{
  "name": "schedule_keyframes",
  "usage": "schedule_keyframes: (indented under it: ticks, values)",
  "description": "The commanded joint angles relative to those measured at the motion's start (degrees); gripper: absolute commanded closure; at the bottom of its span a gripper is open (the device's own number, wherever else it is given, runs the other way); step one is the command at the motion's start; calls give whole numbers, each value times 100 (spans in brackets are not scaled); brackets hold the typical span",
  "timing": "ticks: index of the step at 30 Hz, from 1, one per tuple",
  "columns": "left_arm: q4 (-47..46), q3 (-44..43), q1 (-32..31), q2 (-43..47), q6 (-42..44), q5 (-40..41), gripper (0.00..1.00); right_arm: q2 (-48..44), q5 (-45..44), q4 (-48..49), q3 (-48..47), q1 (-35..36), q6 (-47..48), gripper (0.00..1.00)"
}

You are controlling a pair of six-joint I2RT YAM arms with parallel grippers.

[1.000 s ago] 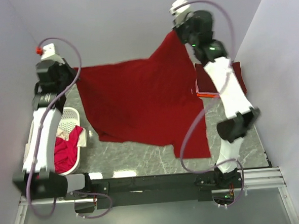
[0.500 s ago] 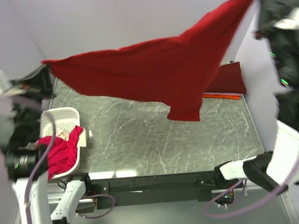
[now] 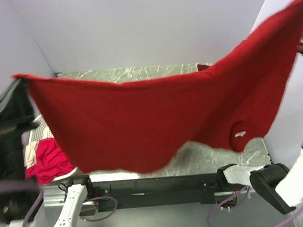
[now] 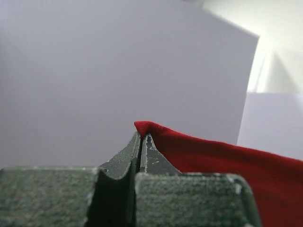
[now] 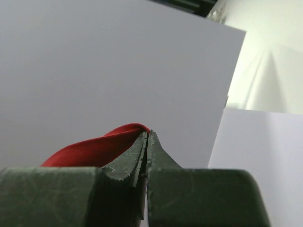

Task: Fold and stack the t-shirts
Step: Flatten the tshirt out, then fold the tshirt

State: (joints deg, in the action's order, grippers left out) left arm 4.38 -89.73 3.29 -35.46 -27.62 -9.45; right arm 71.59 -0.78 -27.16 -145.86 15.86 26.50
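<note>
The large dark red t-shirt [image 3: 157,118] hangs stretched in the air across the whole top view, high above the table. My left gripper [image 4: 141,135] is shut on its left corner [image 4: 222,161], at the far left of the top view [image 3: 17,80]. My right gripper [image 5: 147,133] is shut on its right corner [image 5: 99,146], at the top right edge of the top view. A magenta-pink t-shirt [image 3: 47,163] lies in the white lattice basket [image 3: 43,131]. The maroon and orange shirts are hidden behind the red cloth.
The marble table [image 3: 139,73] shows behind and below the raised shirt. The white basket stands at its left edge. Grey walls close in the left, back and right sides. The arm bases sit on the black rail [image 3: 156,185] at the near edge.
Both arms have lifted the red shirt off the table and swung it up and toward the camera. It now hangs spread between the two grippers, hiding the stack at the back right.
</note>
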Motion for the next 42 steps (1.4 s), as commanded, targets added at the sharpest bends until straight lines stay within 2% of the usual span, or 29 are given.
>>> schedule_keyframes:
  ticks: [1, 4, 8, 10, 11, 13, 14, 16, 17, 18, 19, 21, 22, 25, 31, 36, 42]
  values:
    - [116, 754, 40, -84, -95, -22, 100, 548, 16, 149, 400, -39, -127, 100]
    - [19, 1641, 40, -22, -25, 170, 100, 829, 217, 456, 1006, -48, -268, 100]
    - [-253, 2957, 40, -319, 46, 470, 100, 1907, 823, 474, 1261, -30, -663, 100]
    - [-402, 3346, 40, -583, 46, 584, 100, 2331, 1061, 579, 1411, -30, -673, 100]
    - [-655, 3696, 49, -950, 28, 750, 100, 2794, 1140, 710, 1525, -30, -673, 100]
    - [-807, 3962, 40, -1783, 37, 901, 100, 3358, 1386, 808, 1482, -13, -603, 100]
    - [-886, 3972, 49, -2145, 37, 927, 100, 3936, 1413, 887, 1430, -12, -550, 100]
    - [-800, 3528, 66, -2962, 37, 919, 100, 4597, 1484, 932, 1211, -4, -427, 100]
    - [-555, 3228, 93, -3915, -50, 1110, 100, 5262, 1432, 984, 957, 31, -218, 100]
    - [-161, 2903, 93, -4412, -42, 1121, 100, 5573, 1362, 1063, 867, 58, -59, 100]
    - [8, 2265, 76, -5321, 71, 1130, 100, 6029, 1091, 1351, 849, 171, 151, 100]
    - [334, 1655, 84, -6109, 72, 1348, 100, 6374, 782, 1764, 1112, 277, 819, 100]
    - [300, 1330, 75, -6644, 90, 1428, 100, 6533, 424, 2054, 1130, 365, 935, 100]
    - [247, 838, 84, -7331, 90, 1551, 100, 7078, 87, 2406, 928, 409, 918, 100]
    - [607, -34, 75, -8063, 221, 1726, 100, 7386, -265, 2996, 902, 418, 1217, 100]
    - [432, 8, 145, -8029, 318, 1763, 100, 7361, -283, 3208, 726, 340, 972, 100]
    - [256, -123, 216, -8046, 739, 1403, 100, 6553, 59, 3103, 1366, 286, 576, 100]
